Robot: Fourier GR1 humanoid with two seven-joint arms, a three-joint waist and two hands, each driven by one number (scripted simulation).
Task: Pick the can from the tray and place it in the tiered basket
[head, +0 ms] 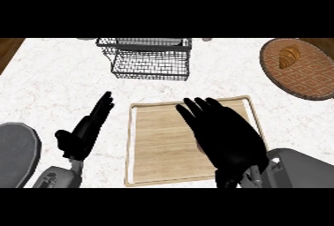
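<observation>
A light wooden tray (157, 145) lies at the middle of the counter. My right hand (225, 139) hovers over its right half, palm down, fingers straight and spread, so it is open. No can shows plainly; only a small brownish sliver (198, 145) peeks out at the hand's left edge, and whatever lies under the palm is hidden. My left hand (85, 130) stands edge-on just left of the tray, fingers straight and pointing away, open and holding nothing. The black wire tiered basket (150, 59) sits at the far side of the counter, beyond the tray.
A round patterned brown plate (306, 75) with a croissant (289, 57) on it sits at the far right. A grey rounded shape (14, 152) shows at the lower left edge. White marble counter lies between tray and basket; dark wood shows at the far corners.
</observation>
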